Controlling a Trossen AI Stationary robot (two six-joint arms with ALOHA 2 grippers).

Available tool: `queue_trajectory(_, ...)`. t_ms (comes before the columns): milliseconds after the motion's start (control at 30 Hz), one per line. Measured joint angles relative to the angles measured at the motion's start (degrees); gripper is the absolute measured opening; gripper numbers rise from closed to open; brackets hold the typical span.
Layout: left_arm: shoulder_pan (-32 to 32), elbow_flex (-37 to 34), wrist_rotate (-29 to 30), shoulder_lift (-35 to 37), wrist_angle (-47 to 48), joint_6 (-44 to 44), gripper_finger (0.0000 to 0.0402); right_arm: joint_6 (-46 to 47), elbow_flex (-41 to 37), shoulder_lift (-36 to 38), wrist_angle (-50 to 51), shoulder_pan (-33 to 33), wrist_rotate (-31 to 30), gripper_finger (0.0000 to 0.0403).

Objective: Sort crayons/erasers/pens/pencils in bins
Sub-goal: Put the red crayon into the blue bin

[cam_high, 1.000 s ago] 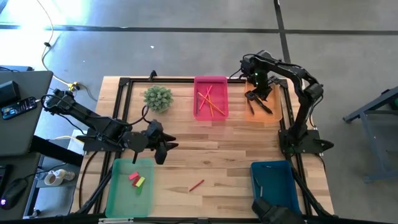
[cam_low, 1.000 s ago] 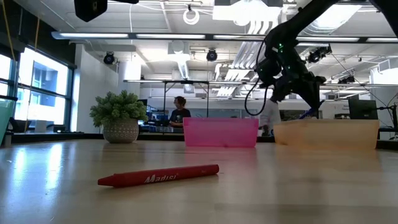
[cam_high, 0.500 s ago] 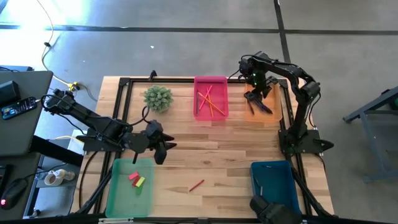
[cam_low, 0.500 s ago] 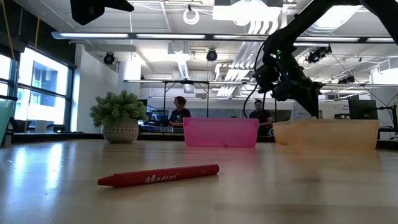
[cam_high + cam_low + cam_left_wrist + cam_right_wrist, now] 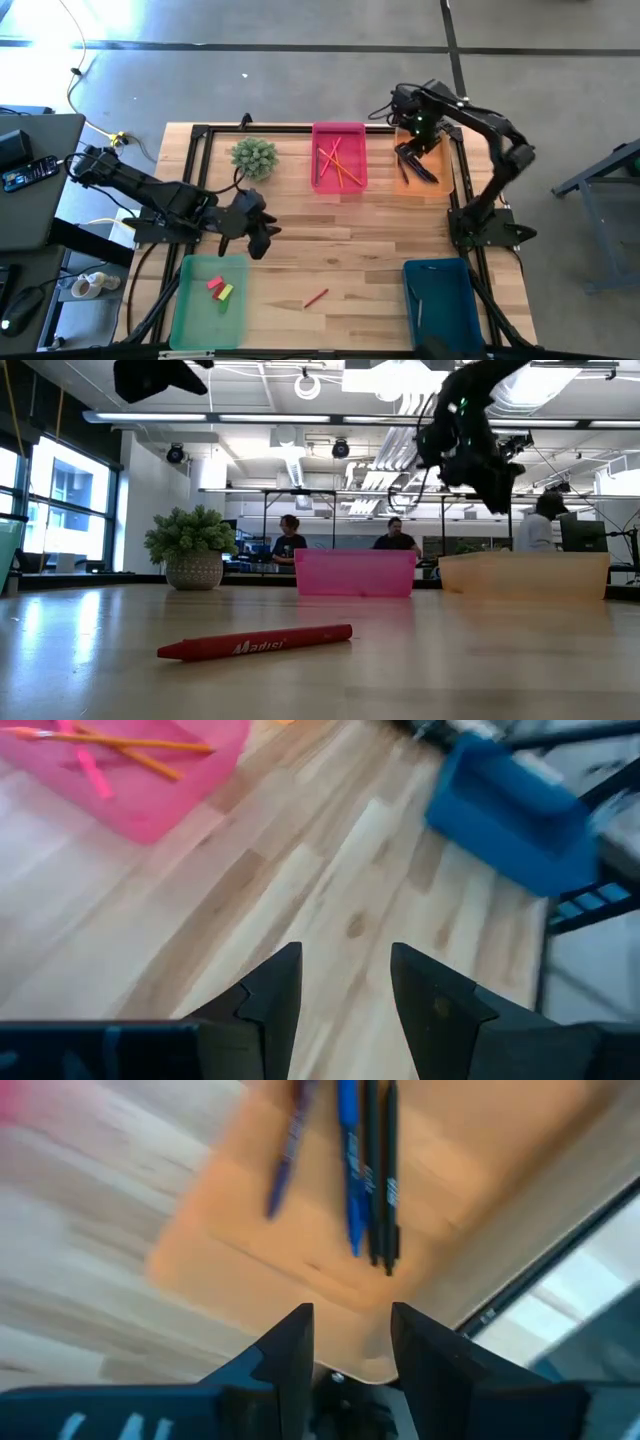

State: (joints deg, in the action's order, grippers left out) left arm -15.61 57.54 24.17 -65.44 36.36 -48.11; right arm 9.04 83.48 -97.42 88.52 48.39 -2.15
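A red crayon (image 5: 316, 298) (image 5: 255, 643) lies flat on the bare wood near the table's near edge. My left gripper (image 5: 258, 232) (image 5: 345, 985) hovers open over the table's left middle, far of the light green bin (image 5: 205, 310). That bin holds a red eraser (image 5: 214, 284) and a yellow eraser (image 5: 225, 292). My right gripper (image 5: 408, 152) (image 5: 350, 1330) hangs open above the orange bin (image 5: 432, 178) (image 5: 260, 1260), where several pens (image 5: 365, 1170) lie. The pink bin (image 5: 339, 183) (image 5: 150, 800) holds orange and red pencils (image 5: 338, 162).
The dark teal bin (image 5: 445, 295) (image 5: 510, 815) sits at the near right corner. A small potted plant (image 5: 254, 157) (image 5: 193, 550) stands left of the pink bin at the far edge. Bare wood lies between the bins. People sit and stand in the room beyond the table.
My right gripper has risen above the orange bin, opening, and its arm's elbow has swung toward the table's right. My left gripper has barely moved. The crayon and the bins have not moved.
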Motion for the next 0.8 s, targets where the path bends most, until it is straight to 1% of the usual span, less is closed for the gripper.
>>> queue_trajectory(133, 1.5, 3.5, 0.1, -2.0, 6.4, -0.3, 0.0142, 1.1, 0.0, 7.0, -3.1, -2.7, 2.6, 0.0126)
queue_trajectory(200, 2.1, 4.5, 0.0, -3.6, 10.7, -1.6, 0.0142, 3.1, 0.0, 10.2, -5.3, -4.5, 2.8, 0.0126)
queue_trajectory(233, 2.3, 5.2, -0.2, -4.7, 11.4, -2.3, 0.0142, 4.4, 0.0, 11.5, -6.0, -5.3, 2.7, 0.0126)
queue_trajectory(333, 2.9, 5.6, -2.5, -7.7, 14.7, -3.7, 0.0142, 8.1, 0.0, 15.5, -7.1, -8.6, 2.6, 0.0126)
queue_trajectory(567, 2.9, 5.7, -8.1, -15.3, 13.6, -3.8, 0.0142, 20.2, 0.0, 21.2, -7.1, -18.7, -2.2, 0.0126)
queue_trajectory(800, 1.7, 5.7, -11.0, -19.6, 12.7, -2.5, 0.0142, 34.2, 0.0, 22.2, -6.8, -30.3, -4.7, 0.0126)
